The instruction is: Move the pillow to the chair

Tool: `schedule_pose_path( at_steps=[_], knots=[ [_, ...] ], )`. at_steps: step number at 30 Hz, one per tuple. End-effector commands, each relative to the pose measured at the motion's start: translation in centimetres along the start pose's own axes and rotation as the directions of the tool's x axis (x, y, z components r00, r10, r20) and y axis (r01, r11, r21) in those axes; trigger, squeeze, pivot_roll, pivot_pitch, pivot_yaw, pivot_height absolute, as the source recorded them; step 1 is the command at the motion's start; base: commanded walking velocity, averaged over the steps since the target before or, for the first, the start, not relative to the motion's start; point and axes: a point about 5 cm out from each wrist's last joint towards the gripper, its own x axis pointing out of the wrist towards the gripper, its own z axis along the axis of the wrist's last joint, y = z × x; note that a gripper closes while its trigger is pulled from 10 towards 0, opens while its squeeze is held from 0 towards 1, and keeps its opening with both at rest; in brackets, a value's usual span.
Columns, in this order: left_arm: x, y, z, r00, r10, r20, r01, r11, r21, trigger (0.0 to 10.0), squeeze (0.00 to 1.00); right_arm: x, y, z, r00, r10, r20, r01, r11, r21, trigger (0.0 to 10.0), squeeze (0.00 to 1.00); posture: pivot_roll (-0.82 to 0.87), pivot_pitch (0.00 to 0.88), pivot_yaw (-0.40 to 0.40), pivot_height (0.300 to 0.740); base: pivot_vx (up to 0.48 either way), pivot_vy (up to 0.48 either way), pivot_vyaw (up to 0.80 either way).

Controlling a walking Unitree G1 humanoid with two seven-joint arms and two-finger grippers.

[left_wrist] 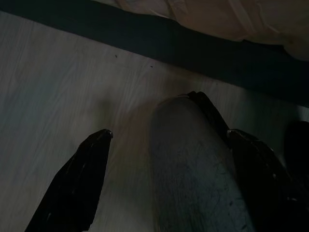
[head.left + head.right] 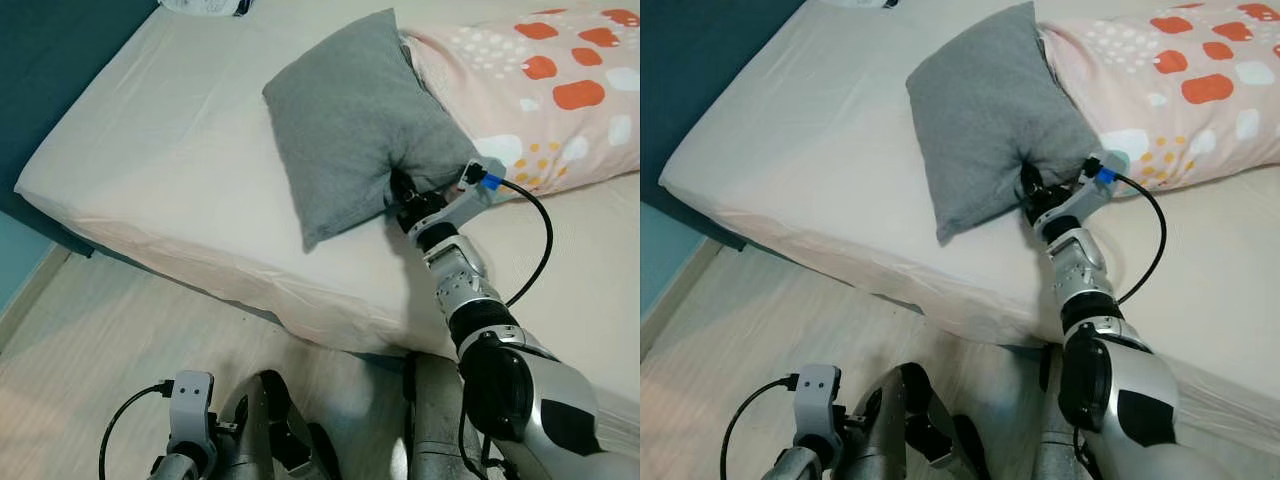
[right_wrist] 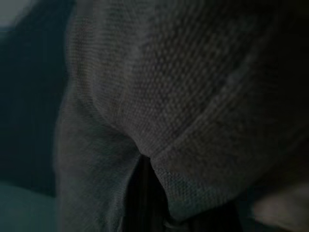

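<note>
On bed: right claw pinching pillow.

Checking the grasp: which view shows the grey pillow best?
Left eye view: the whole grey pillow shows, lying on the bed against a patterned pillow, with the right end effector pinching its edge. Right eye view shows the same. Right wrist view gives a dark close-up of bunched fabric.

A bedroom in a home.
A bed with a pale sheet is filling most of the scene, a grey pillow and a spotted pink pillow are lying on it, light wood flooring is showing near, and a teal wall is standing at left.
</note>
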Motion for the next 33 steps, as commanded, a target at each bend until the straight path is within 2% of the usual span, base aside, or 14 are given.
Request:
schedule_pose_path(
  at_steps=[1, 2, 3, 4, 6, 7, 9, 11, 12, 14, 16, 19, 30, 33],
  knots=[
    [-3.7, -3.2, -7.7, 0.929, -0.105, -0.354, 0.076, 0.992, -0.097, 10.0, 0.0, 0.5, 2.1, -1.2, 0.987, 0.157, -0.022, -0.156, 0.986, 0.06, 0.0, 0.0, 0.06, 0.425, 0.065, 0.581, 0.0, 0.0, 0.0],
    [-3.7, -3.2, -7.7, 0.929, -0.105, -0.354, 0.076, 0.992, -0.097, 10.0, 0.0, 0.5, 2.1, -1.2, 0.987, 0.157, -0.022, -0.156, 0.986, 0.06, 0.0, 0.0, 0.06, 0.425, 0.065, 0.581, 0.0, 0.0, 0.0],
    [-3.3, -3.1, -7.3, 0.932, -0.097, -0.349, 0.066, 0.993, -0.097, 10.0, 0.0, 1.0, 4.9, -0.6, 0.927, 0.373, 0.043, -0.375, 0.915, 0.148, 0.0, 0.0, 0.04, 0.398, 0.049, 0.581, 0.0, 0.0, 0.0],
    [-3.3, -3.1, -7.3, 0.932, -0.097, -0.349, 0.066, 0.993, -0.097, 10.0, 0.0, 1.0, 4.9, -0.6, 0.927, 0.373, 0.043, -0.375, 0.915, 0.148, 0.0, 0.0, 0.04, 0.398, 0.049, 0.581, 0.0, 0.0, 0.0],
    [-2.8, -2.9, -6.8, 0.936, -0.086, -0.342, 0.056, 0.994, -0.097, 10.0, 0.0, 0.8, 7.3, -0.5, 0.853, 0.517, 0.076, -0.52, 0.827, 0.212, 0.0, 0.0, 0.02, 0.363, 0.029, 0.581, 0.0, 0.0, 0.0],
    [-2.8, -2.9, -6.8, 0.936, -0.086, -0.342, 0.056, 0.994, -0.097, 10.0, 0.0, 0.8, 7.3, -0.5, 0.853, 0.517, 0.076, -0.52, 0.827, 0.212, 0.0, 0.0, 0.02, 0.363, 0.029, 0.581, 0.0, 0.0, 0.0],
    [-2.3, -2.7, -6.3, 0.94, -0.072, -0.334, 0.041, 0.994, -0.1, 10.0, 0.0, 0.3, 8.8, -1.7, 0.804, 0.593, 0.038, -0.582, 0.775, 0.247, 0.0, 0.0, 0.0, 0.33, 0.014, 0.586, 0.0, 0.0, 0.0],
    [-1.8, -2.5, -5.9, 0.943, -0.057, -0.328, 0.024, 0.994, -0.104, 10.0, 0.0, -0.4, 9.2, -4.2, 0.801, 0.597, -0.044, -0.564, 0.778, 0.277, 0.0, 0.0, 0.0, 0.303, 0.001, 0.595, 0.0, 0.0, 0.0],
    [-1.8, -2.5, -5.9, 0.943, -0.057, -0.328, 0.024, 0.994, -0.104, 10.0, 0.0, -0.4, 9.2, -4.2, 0.801, 0.597, -0.044, -0.564, 0.778, 0.277, 0.0, 0.0, 0.0, 0.303, 0.001, 0.595, 0.0, 0.0, 0.0],
    [-1.3, -2.2, -5.4, 0.945, -0.033, -0.326, -0.002, 0.994, -0.105, 10.0, 0.0, -2.2, 9.4, -7.8, 0.779, 0.603, -0.17, -0.54, 0.784, 0.306, 0.0, 0.0, -0.01, 0.261, -0.02, 0.61, 0.0, 0.0, 0.0],
    [-1.2, -2.0, -5.2, 0.945, -0.023, -0.326, -0.013, 0.994, -0.106, 10.0, 0.0, -2.6, 9.6, -8.5, 0.774, 0.605, -0.189, -0.533, 0.783, 0.322, 0.0, 0.0, -0.01, 0.246, -0.025, 0.615, 0.0, 0.0, 0.0],
    [-1.2, -0.8, -5.0, 0.942, 0.034, -0.335, -0.072, 0.992, -0.103, 10.0, 0.0, -3.8, 10.8, -10.2, 0.731, 0.639, -0.239, -0.541, 0.757, 0.367, 0.0, 0.0, -0.01, 0.204, -0.032, 0.629, 0.0, 0.0, 0.0],
    [-2.5, 2.8, -5.5, 0.903, 0.198, -0.383, -0.253, 0.962, -0.099, 10.0, 0.0, -5.6, 13.1, -14.5, 0.596, 0.689, -0.412, -0.6, 0.723, 0.343, 0.0, 0.0, 0.02, 0.141, -0.026, 0.663, 0.0, 0.0, 0.0],
    [-2.9, 3.4, -5.7, 0.887, 0.24, -0.394, -0.303, 0.947, -0.106, 10.0, 0.0, -6.6, 12.7, -16.5, 0.59, 0.614, -0.524, -0.566, 0.777, 0.275, 0.0, 0.0, 0.04, 0.114, -0.036, 0.678, 0.0, 0.0, 0.0]
  ],
)
